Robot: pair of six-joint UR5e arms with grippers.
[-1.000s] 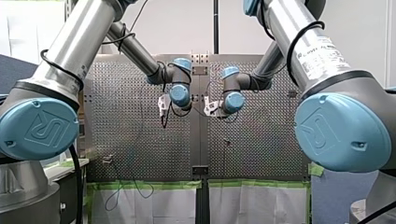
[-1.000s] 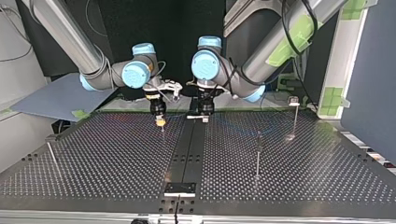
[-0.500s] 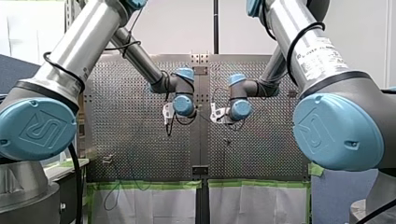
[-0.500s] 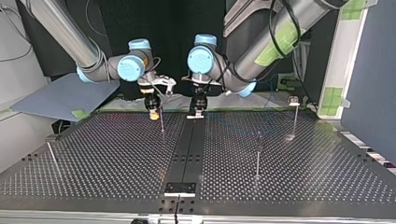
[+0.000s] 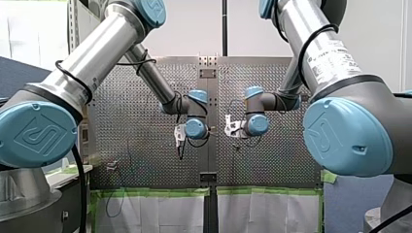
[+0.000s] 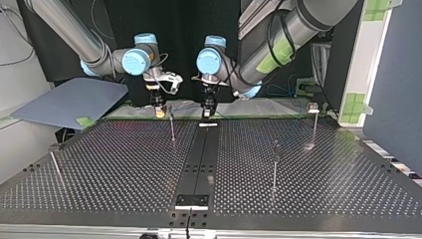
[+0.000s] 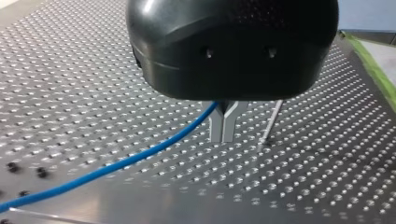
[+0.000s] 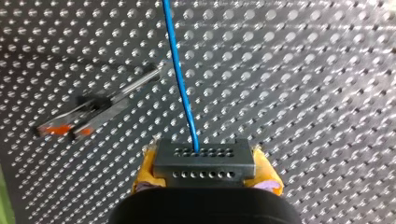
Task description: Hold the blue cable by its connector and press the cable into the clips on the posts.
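The connector (image 8: 204, 162) is clamped between the right gripper's (image 8: 205, 171) yellow pads (image 8: 145, 171), and the blue cable (image 8: 176, 65) is seemingly pinched by the left gripper's (image 7: 223, 136) 2 closed fingers (image 7: 216, 128).

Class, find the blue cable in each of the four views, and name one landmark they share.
Front view: too thin to tell.
Top view: too thin to tell.
Left wrist view: the cable runs out sideways from the left gripper.
Right wrist view: the cable runs ahead from the connector in the right gripper.
Shared landmark: the perforated table.

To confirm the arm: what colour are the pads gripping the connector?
Yellow pads, best seen in the right wrist view.
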